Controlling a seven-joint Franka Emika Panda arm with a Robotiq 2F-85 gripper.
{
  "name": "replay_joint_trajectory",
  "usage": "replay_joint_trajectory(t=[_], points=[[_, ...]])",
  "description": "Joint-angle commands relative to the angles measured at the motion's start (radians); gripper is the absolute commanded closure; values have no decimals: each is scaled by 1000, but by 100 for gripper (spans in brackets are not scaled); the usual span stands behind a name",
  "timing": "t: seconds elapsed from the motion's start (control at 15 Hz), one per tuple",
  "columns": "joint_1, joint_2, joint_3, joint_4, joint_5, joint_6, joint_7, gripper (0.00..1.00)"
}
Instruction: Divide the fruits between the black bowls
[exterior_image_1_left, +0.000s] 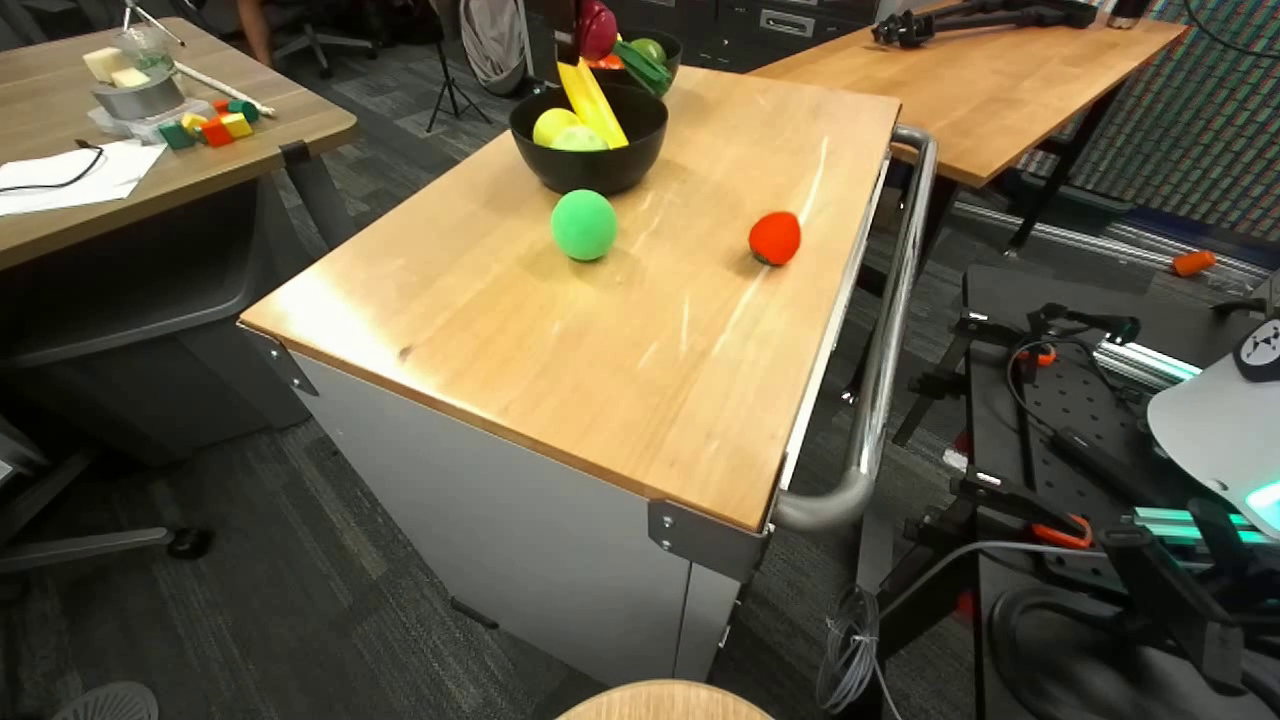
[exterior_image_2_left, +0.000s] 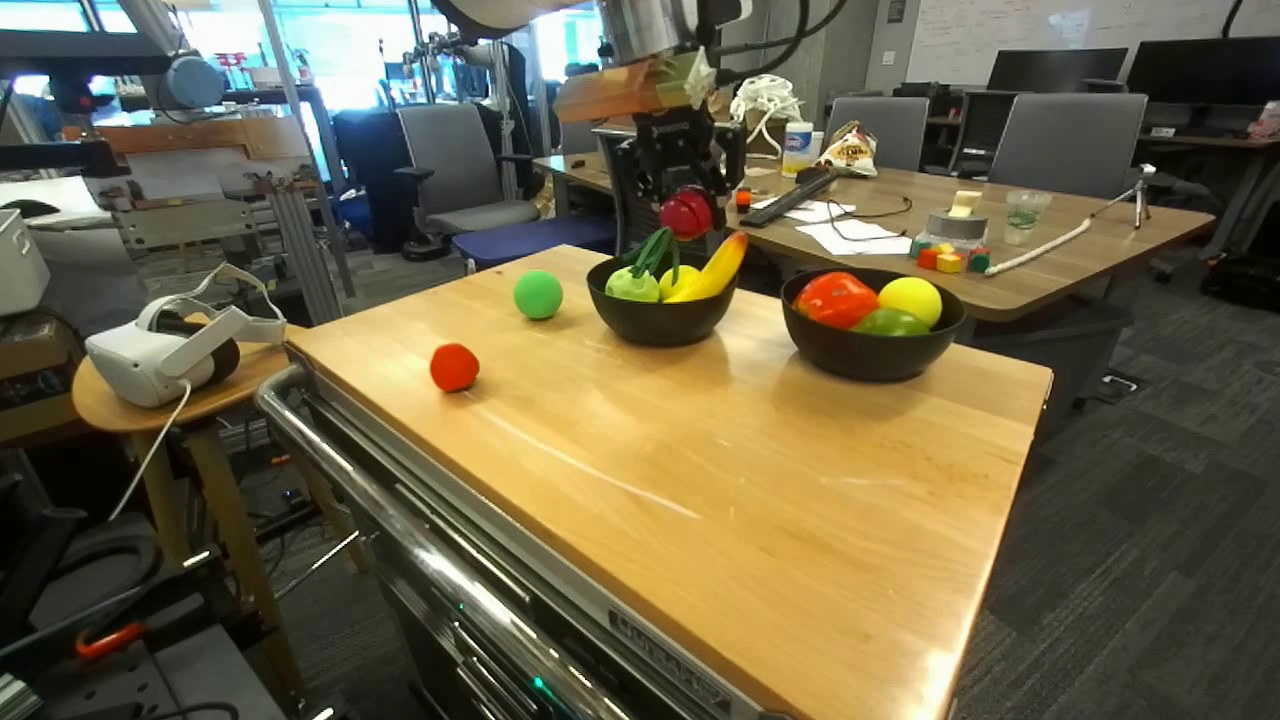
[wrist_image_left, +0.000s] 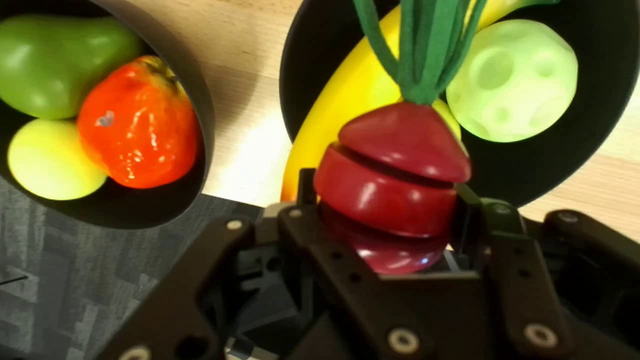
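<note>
My gripper (wrist_image_left: 387, 202) is shut on a red beet-like toy (wrist_image_left: 392, 200) with green leaves. It holds the toy above a black bowl (wrist_image_left: 565, 175) with a banana (wrist_image_left: 340, 100), a pale green dimpled ball (wrist_image_left: 512, 80) and a mostly hidden yellow fruit. This bowl is in both exterior views (exterior_image_1_left: 590, 170) (exterior_image_2_left: 660, 322). Another black bowl (exterior_image_2_left: 870, 355) holds a red pepper-like fruit (wrist_image_left: 140, 125), a green pear (wrist_image_left: 60, 65) and a yellow fruit (wrist_image_left: 52, 160). A green ball (exterior_image_2_left: 538, 295) and a red strawberry-like fruit (exterior_image_1_left: 775, 238) lie on the wooden tabletop.
The wooden tabletop (exterior_image_2_left: 640, 450) has a metal handle rail (exterior_image_1_left: 895, 330) along one side. Another table (exterior_image_2_left: 1080, 230) with blocks and papers stands behind the bowls. A stool with a white headset (exterior_image_2_left: 170, 350) stands beside the cart.
</note>
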Motion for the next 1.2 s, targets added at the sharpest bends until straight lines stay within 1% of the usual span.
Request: replay_joint_trajectory(t=[0.0,0.07,0.13,0.2,0.27,0.33,0.6,0.8,0.93,1.0,1.13], points=[[-44,139,29,218,72,-148,-176,69],[-52,164,33,260,78,-196,-214,29],[-57,187,35,299,74,-245,-246,18],[-66,200,42,329,80,-287,-287,13],[-70,212,44,356,75,-323,-317,4],[-77,216,49,373,78,-351,-346,0],[-93,211,58,397,79,-415,-414,0],[-90,177,39,354,51,-411,-389,0],[-113,163,38,303,107,-414,-339,0],[-127,146,36,253,140,-406,-301,0],[-142,101,17,134,168,-330,-230,0]])
